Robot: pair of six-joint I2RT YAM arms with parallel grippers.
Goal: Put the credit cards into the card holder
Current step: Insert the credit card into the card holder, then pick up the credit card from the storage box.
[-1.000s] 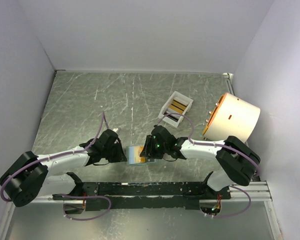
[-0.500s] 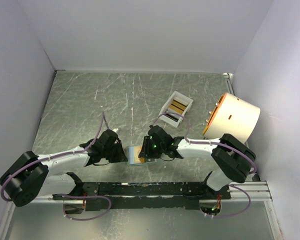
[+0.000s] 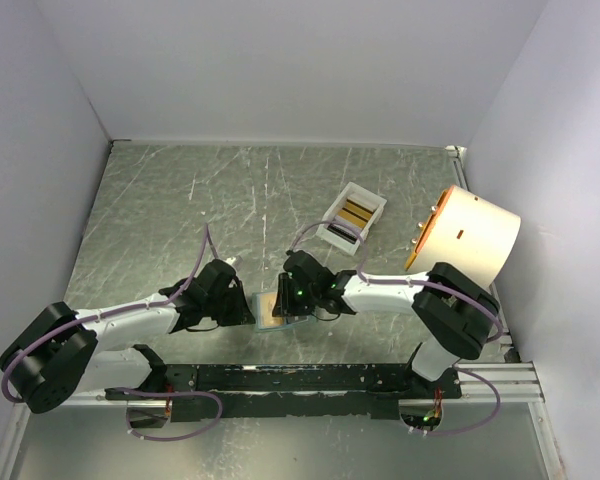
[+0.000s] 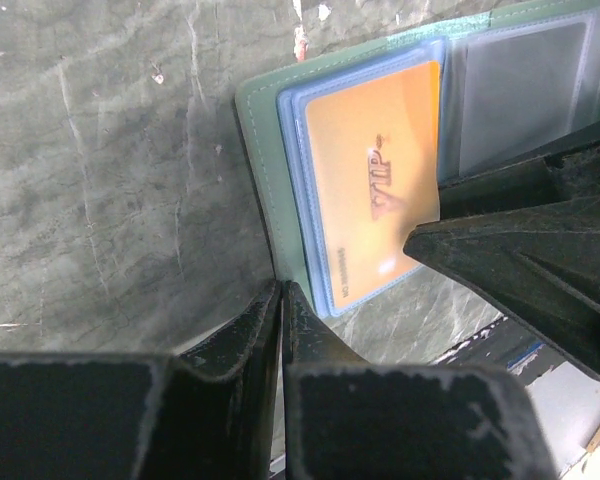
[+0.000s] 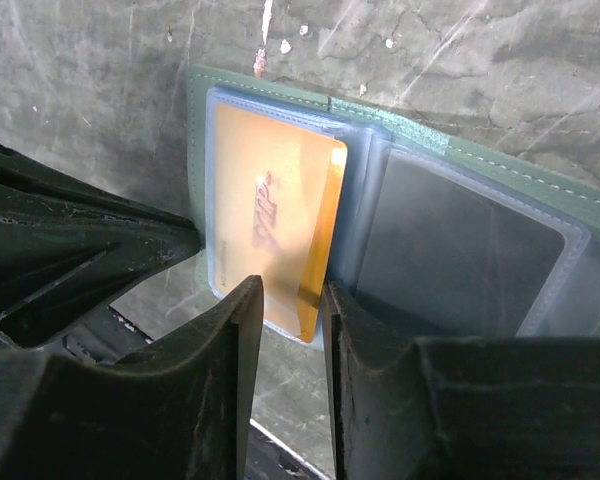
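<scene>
The sage-green card holder (image 3: 267, 311) lies open on the table between my two grippers. In the left wrist view its green cover (image 4: 265, 150) shows a gold VIP credit card (image 4: 380, 190) lying in the pale blue sleeve. My left gripper (image 4: 280, 290) is shut at the holder's left edge. In the right wrist view the card (image 5: 270, 220) sits mostly inside the sleeve, its right edge lifted. My right gripper (image 5: 292, 300) stands narrowly open around that raised edge, and the left finger is over the card's face. More credit cards (image 3: 355, 213) lie in the white tray.
The white tray (image 3: 370, 198) stands behind the right arm. A large beige cylinder (image 3: 470, 235) lies against the right wall. A black rail (image 3: 300, 378) runs along the near edge, just below the card holder.
My right gripper has moved left over the card holder while its jaws narrowed. The gold card has slid further left into the sleeve. The left gripper has held still.
</scene>
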